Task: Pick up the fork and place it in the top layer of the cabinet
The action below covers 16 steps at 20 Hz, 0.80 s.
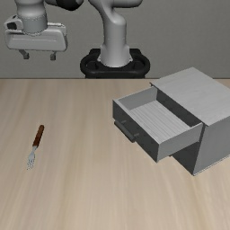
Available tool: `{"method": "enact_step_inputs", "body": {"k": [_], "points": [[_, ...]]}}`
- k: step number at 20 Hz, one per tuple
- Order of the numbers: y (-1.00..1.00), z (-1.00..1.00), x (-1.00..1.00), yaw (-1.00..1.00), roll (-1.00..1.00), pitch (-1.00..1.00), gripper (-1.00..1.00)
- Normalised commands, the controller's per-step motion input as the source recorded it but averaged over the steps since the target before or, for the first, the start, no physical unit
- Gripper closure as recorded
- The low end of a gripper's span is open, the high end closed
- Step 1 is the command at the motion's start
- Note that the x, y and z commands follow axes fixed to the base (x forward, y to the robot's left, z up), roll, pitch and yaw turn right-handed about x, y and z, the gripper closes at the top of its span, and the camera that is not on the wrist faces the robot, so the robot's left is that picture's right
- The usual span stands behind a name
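The table (90, 193) carries the grey cabinet (205, 101) near its right edge in the exterior view. Its top drawer (167, 117) is pulled out toward the middle and is bare inside. The gripper (37, 56) hangs high over the far left corner, fingers apart, holding nothing. The fork (35, 149) lies flat near the left edge, well apart from the cabinet. Being so thin and low, it may slip from the pinch, or its length may catch the drawer's wall. Nothing stands between fork and drawer.
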Motion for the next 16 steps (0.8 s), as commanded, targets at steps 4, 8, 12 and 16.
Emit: {"method": "enact_step_inputs", "body": {"k": [4, 8, 12, 16], "points": [[-0.5, 0.0, 0.5, 0.0, 0.0, 0.0, -1.0], [0.0, 0.0, 1.0, 0.0, 0.0, 0.0, -1.0], [0.5, 0.0, 0.5, 0.0, 0.0, 0.0, -1.0], [0.0, -0.75, 0.25, 0.0, 0.0, 0.0, -1.0]]}}
